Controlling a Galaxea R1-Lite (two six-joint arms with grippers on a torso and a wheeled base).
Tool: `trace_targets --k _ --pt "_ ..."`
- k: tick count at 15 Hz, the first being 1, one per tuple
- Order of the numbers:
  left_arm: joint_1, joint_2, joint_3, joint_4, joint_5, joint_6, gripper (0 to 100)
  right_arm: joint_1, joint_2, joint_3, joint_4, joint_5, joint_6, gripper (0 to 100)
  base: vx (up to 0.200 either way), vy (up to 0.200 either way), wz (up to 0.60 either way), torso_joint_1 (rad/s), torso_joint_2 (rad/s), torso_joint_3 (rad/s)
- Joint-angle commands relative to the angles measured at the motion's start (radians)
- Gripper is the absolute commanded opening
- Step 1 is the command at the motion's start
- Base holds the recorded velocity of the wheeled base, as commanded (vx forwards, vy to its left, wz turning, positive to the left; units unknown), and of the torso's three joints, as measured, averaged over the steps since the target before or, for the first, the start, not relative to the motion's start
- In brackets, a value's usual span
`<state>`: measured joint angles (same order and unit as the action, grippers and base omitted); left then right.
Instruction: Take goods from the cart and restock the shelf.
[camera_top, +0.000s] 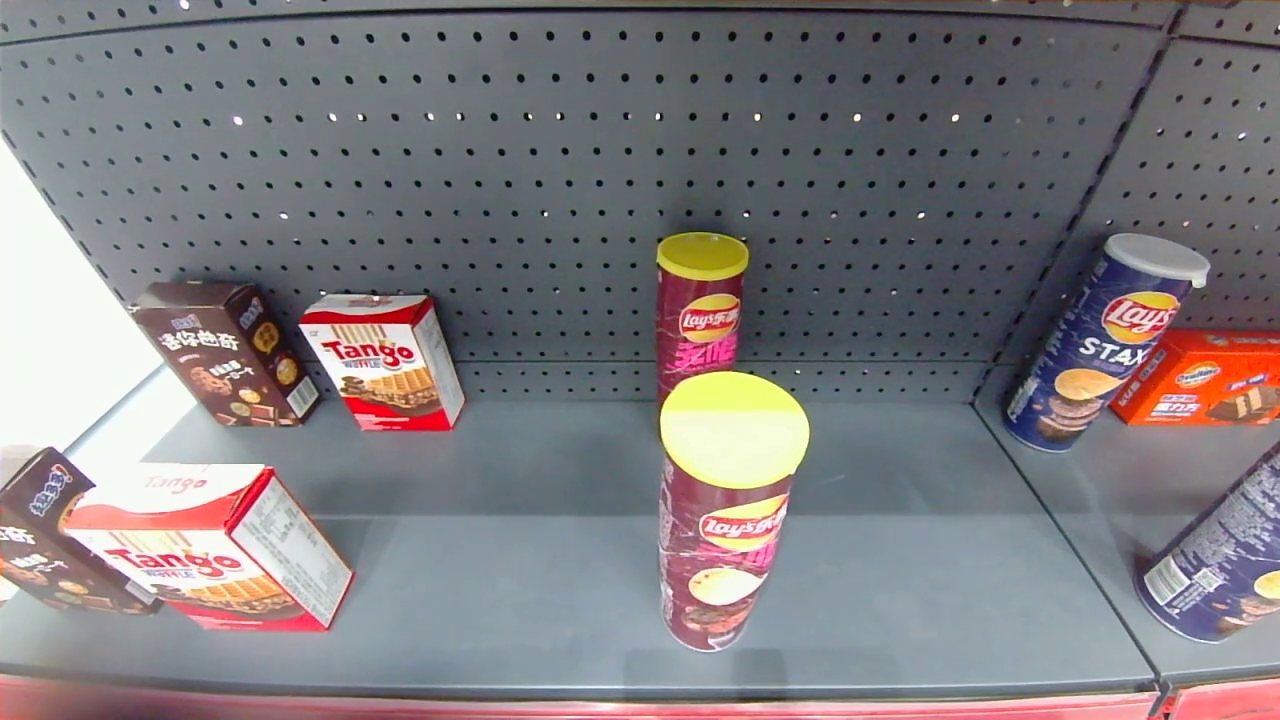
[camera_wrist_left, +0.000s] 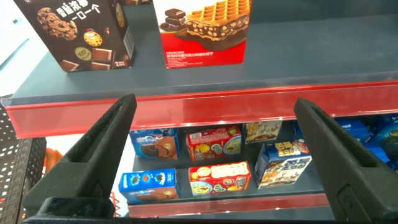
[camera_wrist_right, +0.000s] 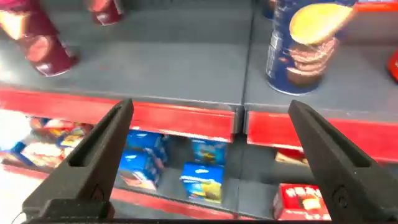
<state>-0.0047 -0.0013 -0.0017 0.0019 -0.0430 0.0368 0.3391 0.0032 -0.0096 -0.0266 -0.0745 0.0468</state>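
Left gripper (camera_wrist_left: 214, 106) and right gripper (camera_wrist_right: 210, 107) are both hanging open, empty, just below the grey metal shelf (camera_top: 560, 540) front lip. Upright maroon yellow-lidded crisp tube (camera_top: 730, 510) is standing above and ahead, probably nearer the right.

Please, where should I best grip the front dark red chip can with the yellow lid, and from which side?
Grip the front can around its mid body, below the yellow lid, coming level from the front of the shelf. It stands upright and round, with bare shelf on both sides; a second can stands behind it, so it is safer not to reach deep.
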Motion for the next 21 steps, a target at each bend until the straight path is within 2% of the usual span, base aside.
trace_targets --k 1,2,3,5,6,7,8,9,11,21 --pt "0.000 0.001 0.000 0.001 0.000 0.000 100 0.040 -0.003 0.003 0.037 0.108 -0.111 100 0.000 0.000 0.00 0.000 0.00 0.000" --pt "-0.001 0.001 0.000 0.001 0.000 0.000 100 0.046 -0.003 0.003 0.037 0.094 -0.082 100 0.000 0.000 0.00 0.000 0.00 0.000" --pt "0.000 0.001 0.000 0.001 0.000 0.000 100 -0.034 -0.003 0.003 0.039 0.071 -0.058 100 0.000 0.000 0.00 0.000 0.00 0.000" --pt "0.000 0.001 0.000 0.001 0.000 0.000 100 -0.049 0.046 0.003 0.040 0.056 -0.058 100 0.000 0.000 0.00 0.000 0.00 0.000" --pt "0.000 0.001 0.000 0.001 0.000 0.000 100 -0.126 0.158 0.005 0.039 0.056 -0.058 100 0.000 0.000 0.00 0.000 0.00 0.000" --pt "0.000 0.001 0.000 0.001 0.000 0.000 100 -0.126 0.158 0.005 0.039 0.056 -0.058 100 0.000 0.000 0.00 0.000 0.00 0.000" --pt "0.000 0.001 0.000 0.000 0.002 -0.002 100 -0.192 0.189 0.005 0.039 0.058 -0.058 100 0.000 0.000 0.00 0.000 0.00 0.000" --pt "0.000 0.001 0.000 0.000 0.003 -0.003 100 -0.226 0.147 0.005 0.039 0.056 -0.058 100 0.000 0.000 0.00 0.000 0.00 0.000" --pt "0.000 0.001 0.000 0.000 0.005 -0.005 100 -0.351 0.049 0.007 0.034 0.051 -0.056 100 0.000 0.000 0.00 0.000 0.00 0.000" --pt "0.000 0.001 0.000 0.000 0.000 0.002 100 -0.339 0.001 0.007 0.033 0.055 -0.051 100 0.000 0.000 0.00 0.000 0.00 0.000"
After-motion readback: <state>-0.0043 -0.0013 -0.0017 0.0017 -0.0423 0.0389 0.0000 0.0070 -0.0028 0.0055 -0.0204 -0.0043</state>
